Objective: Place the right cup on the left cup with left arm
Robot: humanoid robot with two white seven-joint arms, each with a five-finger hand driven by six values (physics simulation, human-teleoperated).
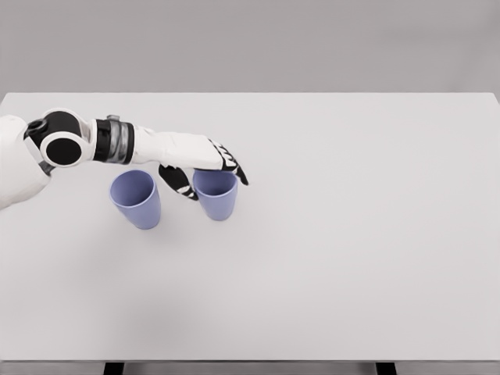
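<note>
While left arm reaches in from left edge in head view, left robot hand [209, 170] sits over rim of right cup [216, 198], thumb down cup's left side, fingers across its far rim; looks like grasp, contact not fully clear. Right cup upright on white table [351, 234]. Left cup [137, 199] just beside it, upright, apart, mouth open to camera

My right cup [216, 200] is pale lavender-blue, upright on the white table, its rim partly hidden under my left hand [205, 166], whose thumb and fingers sit on either side of it. The left cup [137, 198] matches it, standing upright and open just beside it, the two apart.
</note>
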